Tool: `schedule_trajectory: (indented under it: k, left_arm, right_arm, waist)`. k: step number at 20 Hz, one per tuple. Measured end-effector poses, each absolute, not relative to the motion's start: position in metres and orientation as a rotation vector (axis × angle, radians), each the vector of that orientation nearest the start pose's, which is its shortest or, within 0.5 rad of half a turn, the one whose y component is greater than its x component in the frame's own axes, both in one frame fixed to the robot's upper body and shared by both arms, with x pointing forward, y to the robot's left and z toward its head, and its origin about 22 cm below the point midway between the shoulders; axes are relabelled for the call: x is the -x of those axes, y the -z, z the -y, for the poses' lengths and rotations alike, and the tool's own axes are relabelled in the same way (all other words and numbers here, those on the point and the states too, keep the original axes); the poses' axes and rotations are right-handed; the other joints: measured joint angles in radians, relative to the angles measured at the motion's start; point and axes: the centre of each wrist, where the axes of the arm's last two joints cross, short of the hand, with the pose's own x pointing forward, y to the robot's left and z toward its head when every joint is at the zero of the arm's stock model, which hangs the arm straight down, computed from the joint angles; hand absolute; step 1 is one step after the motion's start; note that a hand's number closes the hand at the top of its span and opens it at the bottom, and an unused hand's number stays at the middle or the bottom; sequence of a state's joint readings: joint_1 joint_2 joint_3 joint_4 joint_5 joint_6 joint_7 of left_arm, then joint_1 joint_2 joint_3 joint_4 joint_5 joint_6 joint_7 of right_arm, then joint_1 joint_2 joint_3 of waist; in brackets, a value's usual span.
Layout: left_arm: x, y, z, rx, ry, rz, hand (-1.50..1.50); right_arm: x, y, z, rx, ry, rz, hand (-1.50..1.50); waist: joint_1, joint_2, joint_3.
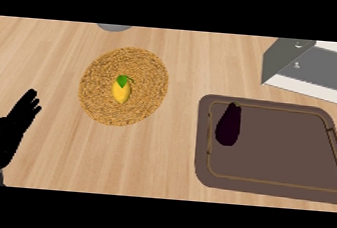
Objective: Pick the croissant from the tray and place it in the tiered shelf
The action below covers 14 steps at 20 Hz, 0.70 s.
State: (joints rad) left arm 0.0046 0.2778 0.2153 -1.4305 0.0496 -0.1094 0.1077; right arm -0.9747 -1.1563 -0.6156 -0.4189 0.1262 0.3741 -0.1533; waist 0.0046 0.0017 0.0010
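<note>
In the head view, a wooden counter [160, 165] fills the frame. At the right lies a brown tray [269, 188] with rounded corners, a raised rim and a handle slot along its right side. The thing on the tray does not look like a croissant: it is a dark purple eggplant [228, 124], long and narrow. It lies lengthwise with its thinner end toward the tray's far edge, just beside the left rim and inside it.

A grey and white shelf [308, 72] stands at the upper right, cut by the frame's edge. It is just beyond the tray's far right corner and apart from it.

Left of the tray, near the middle of the counter, lies a round woven mat [101, 108] the colour of straw. A yellow fruit [122, 91] rests at its centre, with a green leaf [122, 80] at its far end. Beyond the mat, a rounded grey thing [115, 27] shows at the top edge, mostly cut off.

The left hand [7, 128] shows at the lower left, black, with its fingers straight, pointing away and holding nothing. It is near the mat but not touching it, and well apart from the tray and the eggplant
</note>
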Motion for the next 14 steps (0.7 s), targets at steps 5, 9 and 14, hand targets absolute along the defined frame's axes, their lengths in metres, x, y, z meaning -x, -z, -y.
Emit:
schedule_trajectory:
  k: [5,9,14]
  left_arm:
    - [-0.23,0.0,-0.35,-0.261,0.038,1.333,0.0]
    - [-0.229,0.002,-0.352,-0.269,0.031,1.337,0.0]
    - [-0.222,0.005,-0.357,-0.278,0.013,1.33,0.0]
  right_arm:
    - [-0.217,-0.338,0.613,0.756,0.126,1.764,-1.5]
    - [-0.161,-0.35,0.637,0.782,0.147,1.726,-1.5]
    - [-0.111,-0.352,0.653,0.782,0.116,1.692,-1.5]
  waist:
    - [-0.008,0.0,0.001]
    - [-0.02,0.0,0.003]
    - [-0.038,-0.003,0.006]
